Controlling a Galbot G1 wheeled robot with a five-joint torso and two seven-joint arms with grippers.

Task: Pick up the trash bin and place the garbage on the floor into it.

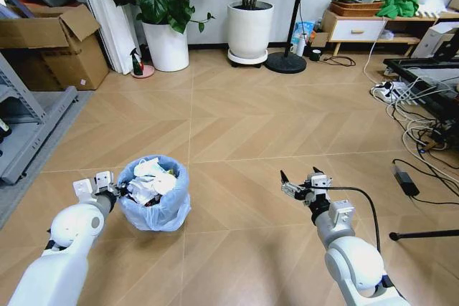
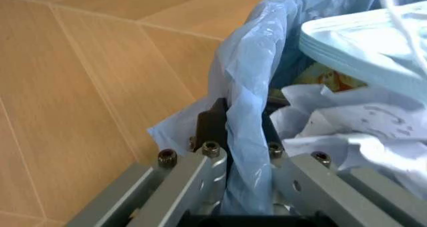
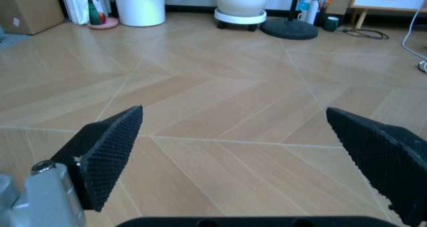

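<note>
The trash bin (image 1: 155,206), lined with a light-blue bag, is low on the left of the head view on the chevron wooden floor (image 1: 237,127). Garbage (image 1: 152,177) fills it: white paper wads (image 2: 347,132) and a pale blue flat piece (image 2: 360,42). My left gripper (image 1: 115,191) is at the bin's left rim. In the left wrist view this gripper (image 2: 241,137) is shut on the rim and bag (image 2: 247,77), one finger outside and one inside. My right gripper (image 1: 301,180) hovers open to the right of the bin, above bare floor (image 3: 220,87), its pads (image 3: 110,152) wide apart.
Two big white plant pots (image 1: 166,44) (image 1: 249,30) and a fan base (image 1: 285,62) stand at the back wall. A cardboard box (image 1: 54,44) and a grey rack (image 1: 29,127) are on the left. Cables and a power strip (image 1: 391,91) lie at the right, with a black adapter (image 1: 406,179).
</note>
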